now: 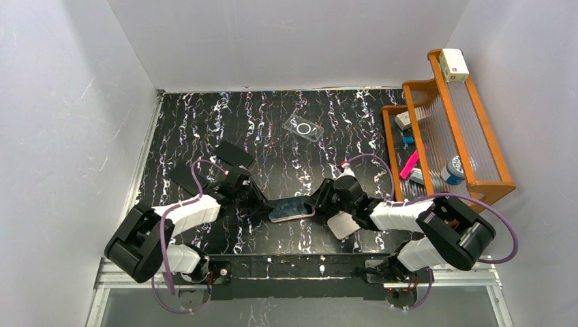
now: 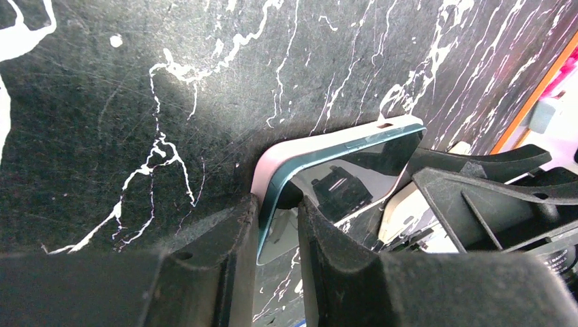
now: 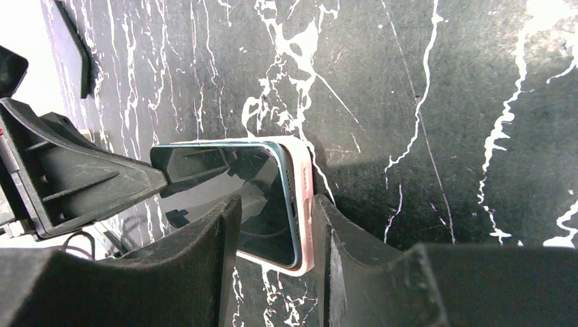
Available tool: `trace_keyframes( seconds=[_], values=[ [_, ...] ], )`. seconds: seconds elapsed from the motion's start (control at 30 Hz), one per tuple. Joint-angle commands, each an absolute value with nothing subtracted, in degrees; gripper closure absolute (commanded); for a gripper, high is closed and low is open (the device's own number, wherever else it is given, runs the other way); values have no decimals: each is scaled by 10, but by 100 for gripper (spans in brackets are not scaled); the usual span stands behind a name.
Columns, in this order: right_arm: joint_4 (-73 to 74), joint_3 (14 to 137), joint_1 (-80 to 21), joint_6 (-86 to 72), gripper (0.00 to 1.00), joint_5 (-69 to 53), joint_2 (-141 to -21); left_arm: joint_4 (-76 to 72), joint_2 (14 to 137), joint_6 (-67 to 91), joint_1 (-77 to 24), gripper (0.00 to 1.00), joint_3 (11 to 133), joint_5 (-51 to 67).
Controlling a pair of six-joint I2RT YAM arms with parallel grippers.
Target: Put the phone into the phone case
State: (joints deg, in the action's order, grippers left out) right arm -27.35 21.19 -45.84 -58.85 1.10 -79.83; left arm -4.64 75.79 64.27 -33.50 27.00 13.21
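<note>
Nearest the arms' bases, the phone point(image 1: 292, 208) is held between both grippers over the tabletop point(image 1: 272, 150), backed by a pale pink case point(image 3: 305, 197). The left gripper point(image 2: 278, 204) has its jaws pinched on one end, screen and case together. The right gripper point(image 3: 276, 204) straddles the other end; I cannot tell whether its jaws clamp. The step looks best done by pressing corner by corner until the lip seats. Farther back lies a clear case point(image 1: 303, 127).

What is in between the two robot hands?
The phone. The top view shows it lying across the gap between the left gripper and the right gripper, one end between each gripper's fingers.
</note>
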Motion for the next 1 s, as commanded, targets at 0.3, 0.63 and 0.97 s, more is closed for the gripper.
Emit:
trace_keyframes(
  seconds=[0.3,0.63,0.97],
  values=[
    [-338,229,-521,-642,62,-178,-801,-319,786,775,-425,80,280,281],
    [-381,220,-539,-679,62,-161,-804,-278,798,747,-446,82,264,260],
    [-236,204,-539,-629,47,-142,-712,46,742,518,-351,58,415,202]
  ],
)
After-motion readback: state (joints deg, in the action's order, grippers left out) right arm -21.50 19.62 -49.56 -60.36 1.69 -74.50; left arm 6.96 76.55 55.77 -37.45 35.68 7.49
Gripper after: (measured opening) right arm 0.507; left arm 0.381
